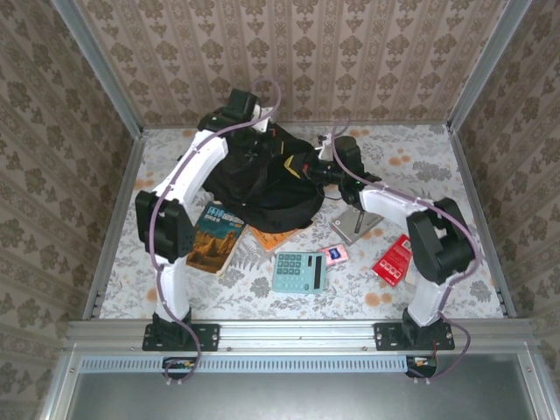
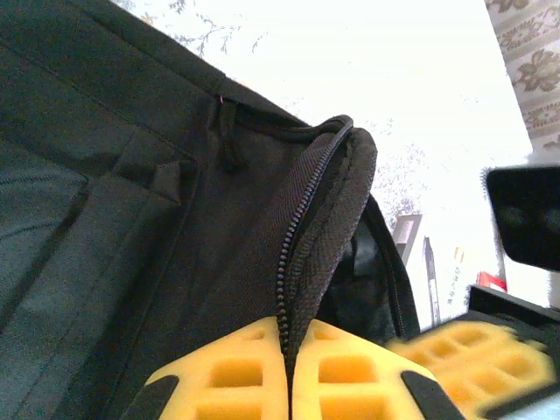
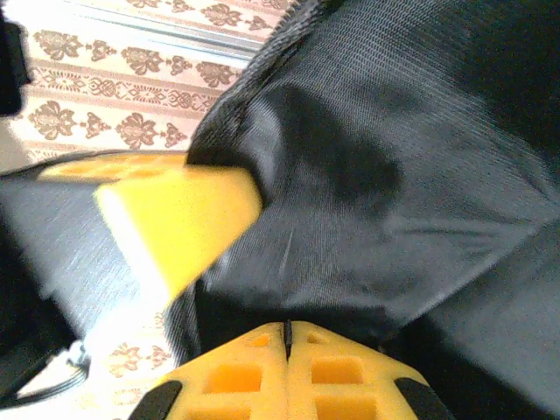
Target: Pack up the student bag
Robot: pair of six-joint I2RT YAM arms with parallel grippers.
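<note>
Pinching the zipped rim of the student bag (image 1: 262, 188), the left tool (image 2: 289, 385) has its 2 yellow fingers (image 2: 232, 376) pressed together, with the zipper teeth running down between them. Seen from above, this tool meets the bag at its far part. The bag is a black, slumped heap in the middle of the flowered tabletop (image 1: 420, 157), toward the far side.

Just near of the bag on the left lies a blue-and-brown book (image 1: 214, 238). Beside it, an orange book (image 1: 274, 238) is partly tucked under the bag's near edge. A pale green calculator (image 1: 299, 271) sits nearer, in the middle, with a small pink card (image 1: 334, 254) just to its right.

The right tool (image 3: 287, 376) is closed as well, its 2 fingers meeting on a fold of the bag's black fabric at the bag's right side. Right of the bag, a grey plate (image 1: 356, 223) lies below the right forearm. A red packet (image 1: 394, 260) rests nearer, close to that arm's elbow.
</note>
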